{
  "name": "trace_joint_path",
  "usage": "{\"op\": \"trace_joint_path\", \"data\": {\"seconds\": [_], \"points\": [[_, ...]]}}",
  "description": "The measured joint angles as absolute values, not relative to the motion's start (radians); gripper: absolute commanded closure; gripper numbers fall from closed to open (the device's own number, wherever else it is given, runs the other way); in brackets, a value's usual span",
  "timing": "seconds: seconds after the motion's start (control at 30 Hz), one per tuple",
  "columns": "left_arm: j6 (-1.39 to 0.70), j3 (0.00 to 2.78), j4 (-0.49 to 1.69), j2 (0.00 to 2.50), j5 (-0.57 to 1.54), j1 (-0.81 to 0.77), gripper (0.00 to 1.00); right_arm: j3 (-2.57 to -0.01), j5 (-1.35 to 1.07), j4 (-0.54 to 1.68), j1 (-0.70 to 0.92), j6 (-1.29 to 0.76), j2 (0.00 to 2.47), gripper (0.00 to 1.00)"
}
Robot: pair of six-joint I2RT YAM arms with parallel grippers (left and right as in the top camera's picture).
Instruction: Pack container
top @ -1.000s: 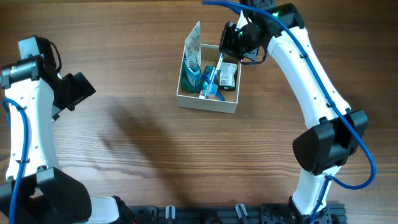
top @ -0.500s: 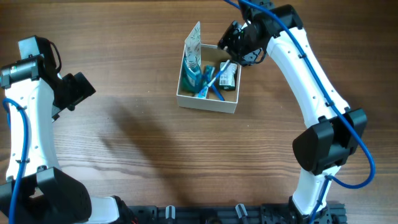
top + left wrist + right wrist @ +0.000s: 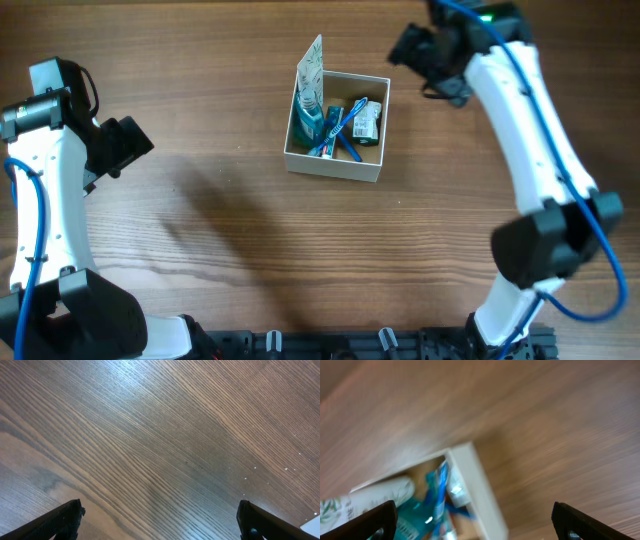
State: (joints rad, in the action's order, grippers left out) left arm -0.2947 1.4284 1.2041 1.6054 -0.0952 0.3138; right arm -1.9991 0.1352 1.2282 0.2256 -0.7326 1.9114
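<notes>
Near the far middle of the worktop (image 3: 250, 230), the container (image 3: 332, 165) is set, toiletries (image 3: 312, 122) inside. Light, stiff cardboard is judged; 1 side wall is best pinched. The left claw (image 3: 160, 520) and right claw (image 3: 475, 515) are spread apart, empty.

Looks like a robotics lab bench: wood-grain table (image 3: 300, 260) flanked by white cabled arms (image 3: 40, 200).

The brown wood-grain counter (image 3: 250, 250) carries one item directly: the container (image 3: 333, 165), a square white-walled box, standing upright near the far centre, base flat on the wood.
</notes>
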Motion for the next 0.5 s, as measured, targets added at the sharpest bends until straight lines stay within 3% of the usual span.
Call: {"op": "trace_joint_path", "data": {"seconds": [0.27,0.5], "points": [[-0.295,1.428,1.204,1.605,-0.095,0.314,0.00,-2.004,0.297,1.366,0.187,-0.446,1.635,0.00],[-0.295,1.428,1.204,1.605,-0.095,0.314,0.00,-2.004,0.323,1.480,0.134,-0.425,1.617,0.00]]}}
